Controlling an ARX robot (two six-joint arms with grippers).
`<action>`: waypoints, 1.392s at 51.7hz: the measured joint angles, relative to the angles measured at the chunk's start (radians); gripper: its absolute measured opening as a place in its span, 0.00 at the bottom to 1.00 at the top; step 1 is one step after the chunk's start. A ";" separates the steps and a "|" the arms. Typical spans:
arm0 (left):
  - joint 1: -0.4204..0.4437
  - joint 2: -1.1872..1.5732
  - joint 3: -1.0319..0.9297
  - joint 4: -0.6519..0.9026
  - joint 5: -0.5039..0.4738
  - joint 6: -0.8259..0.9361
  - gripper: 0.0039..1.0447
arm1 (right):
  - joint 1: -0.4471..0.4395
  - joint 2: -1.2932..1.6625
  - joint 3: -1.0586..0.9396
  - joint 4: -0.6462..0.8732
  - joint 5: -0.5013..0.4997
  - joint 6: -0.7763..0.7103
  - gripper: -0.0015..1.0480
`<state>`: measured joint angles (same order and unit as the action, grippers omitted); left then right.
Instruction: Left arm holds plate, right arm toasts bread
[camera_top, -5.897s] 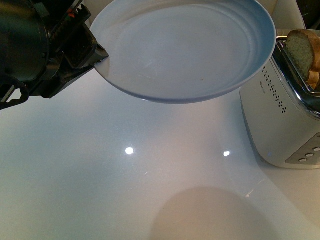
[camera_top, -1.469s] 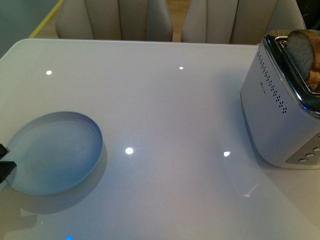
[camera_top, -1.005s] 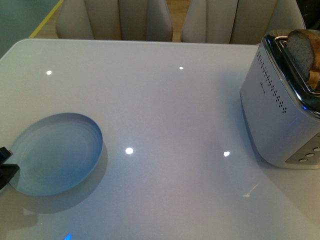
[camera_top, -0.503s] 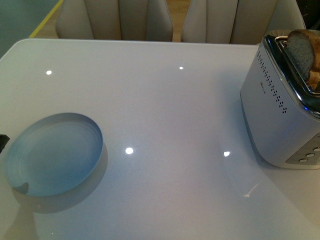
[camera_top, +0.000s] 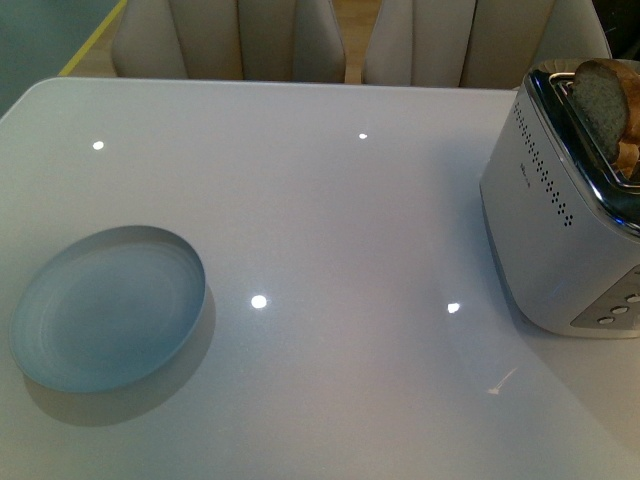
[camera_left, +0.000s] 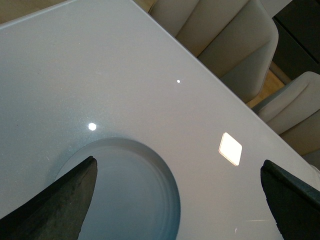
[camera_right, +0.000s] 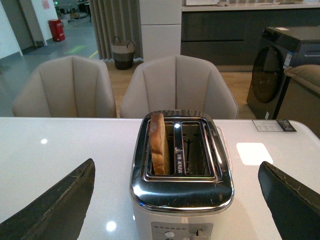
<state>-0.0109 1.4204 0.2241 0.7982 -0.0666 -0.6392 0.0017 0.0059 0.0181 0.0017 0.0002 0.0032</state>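
Resting flat on white table (camera_top: 330, 220), near L edge in front view: plate (camera_top: 105, 308), nothing on it. Seen again in L wrist view, plate (camera_left: 130, 195) under L gripper (camera_left: 175, 200), jaws spread wide apart, not touching it. Standing upright in one slot of silver toaster (camera_right: 182, 175): bread (camera_right: 159, 142), top poking out; other slot bare. R gripper (camera_right: 175, 200) jaws wide apart too, gripping nothing, facing toaster. Beige chairs (camera_right: 177, 82) behind table.
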 joint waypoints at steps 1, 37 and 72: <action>-0.010 -0.014 0.002 -0.014 -0.010 -0.003 0.93 | 0.000 0.000 0.000 0.000 0.000 0.000 0.91; -0.091 -0.321 -0.134 0.196 -0.033 0.615 0.08 | 0.000 -0.001 0.000 0.000 0.000 0.000 0.91; 0.006 -0.838 -0.211 -0.230 0.066 0.625 0.03 | 0.000 -0.001 0.000 0.000 0.000 0.000 0.91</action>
<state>-0.0044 0.5819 0.0128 0.5686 -0.0002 -0.0139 0.0017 0.0048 0.0181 0.0017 0.0002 0.0032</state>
